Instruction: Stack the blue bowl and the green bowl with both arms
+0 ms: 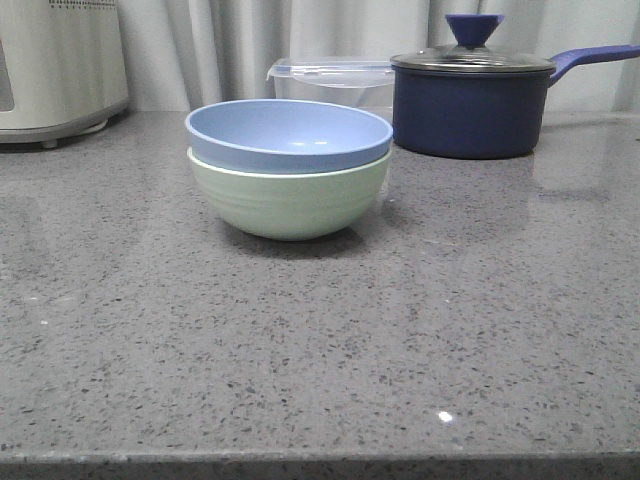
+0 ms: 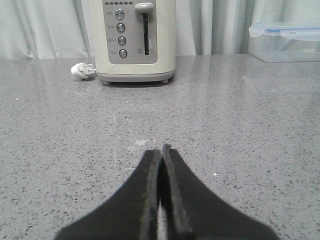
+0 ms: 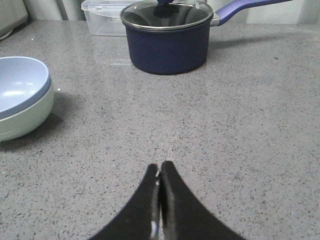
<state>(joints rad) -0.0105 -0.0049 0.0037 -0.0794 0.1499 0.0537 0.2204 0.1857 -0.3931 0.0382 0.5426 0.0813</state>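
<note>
Your pincers are absent from the front view: blue bowl point(image 1: 289, 133) sits nested in green bowl point(image 1: 289, 203) on the surface point(image 1: 320, 350), so stacking looks done. Left wrist view: left pincer point(image 2: 161, 150) pressed together, empty, facing a toaster point(image 2: 135, 40). Right wrist view: right pincer point(image 3: 160, 165) likewise together, well apart from the bowls, likely parked clear.

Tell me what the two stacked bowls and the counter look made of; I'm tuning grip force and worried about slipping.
The blue bowl and the green bowl look like matte plastic or wheat-straw composite: soft, dull highlights and faint ridges on the green one, though glazeless ceramic can't be ruled out. The counter looks like polished speckled stone or quartz, since it mirrors the saucepan.
</note>
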